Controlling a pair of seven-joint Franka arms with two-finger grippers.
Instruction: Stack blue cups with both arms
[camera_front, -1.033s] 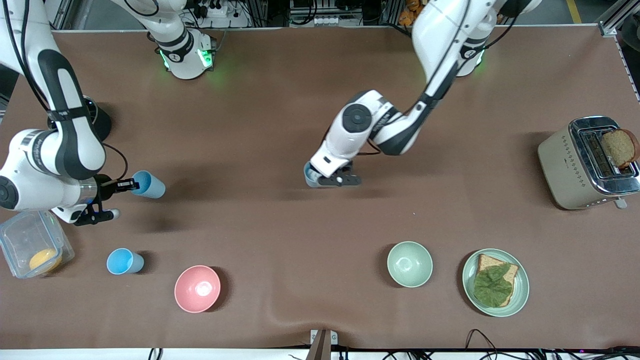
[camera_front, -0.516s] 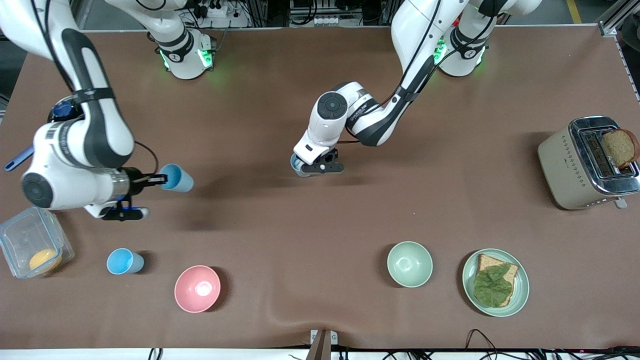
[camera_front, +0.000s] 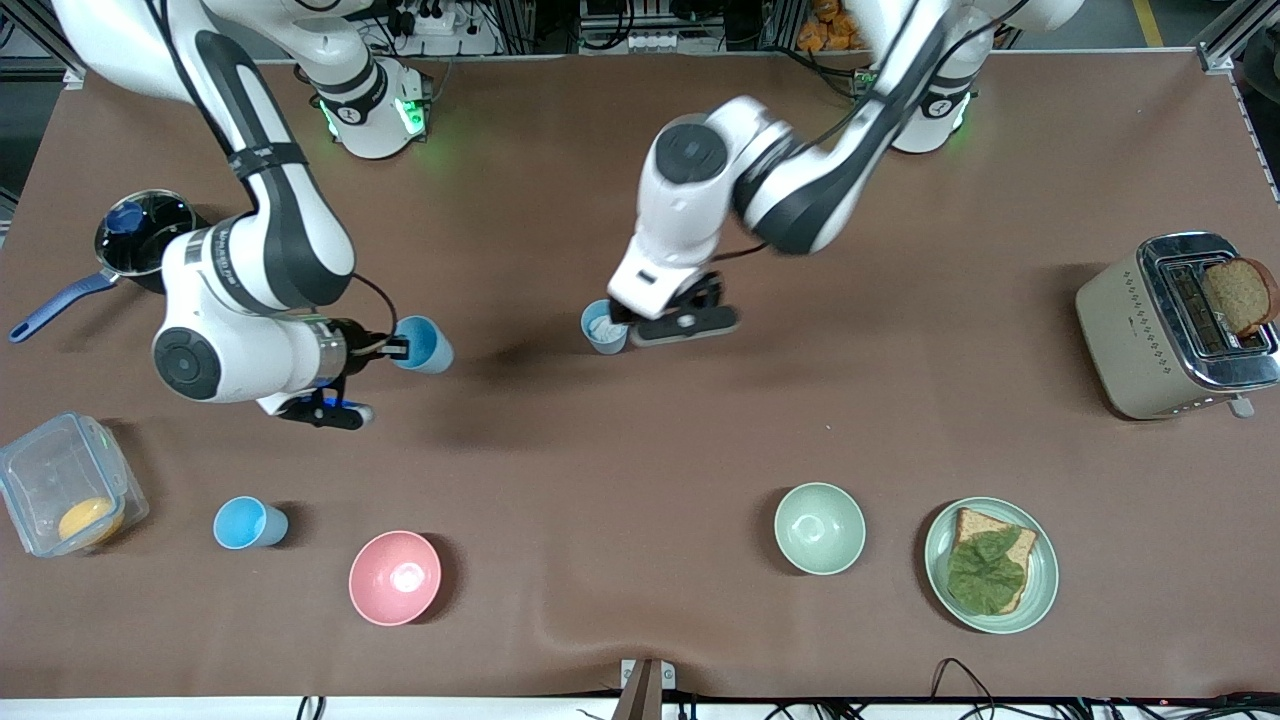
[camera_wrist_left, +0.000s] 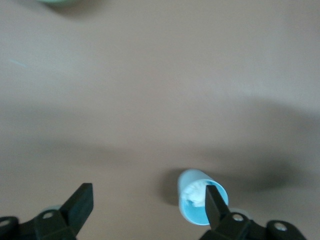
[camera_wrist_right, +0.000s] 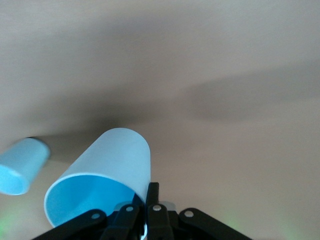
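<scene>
My right gripper (camera_front: 400, 347) is shut on the rim of a sky blue cup (camera_front: 425, 344) and holds it tilted on its side above the table. The right wrist view shows that cup (camera_wrist_right: 107, 165) pinched between the gripper's (camera_wrist_right: 148, 194) fingers. A paler grey-blue cup (camera_front: 604, 327) stands upright mid-table with something white in it. My left gripper (camera_front: 672, 318) is open above and beside it; in the left wrist view one finger (camera_wrist_left: 216, 202) overlaps the cup (camera_wrist_left: 192, 197). Another sky blue cup (camera_front: 249, 523) stands nearer the front camera, beside the pink bowl.
A pink bowl (camera_front: 394, 577), a pale green bowl (camera_front: 819, 527) and a plate (camera_front: 1040, 575) with bread and lettuce stand near the front edge. A toaster (camera_front: 1130, 330) is at the left arm's end. A clear box (camera_front: 40, 470) and a pot (camera_front: 150, 225) are at the right arm's end.
My right arm carried its sky blue cup toward the table's middle. My left gripper set down the grey-blue cup, opened and rose off it.
</scene>
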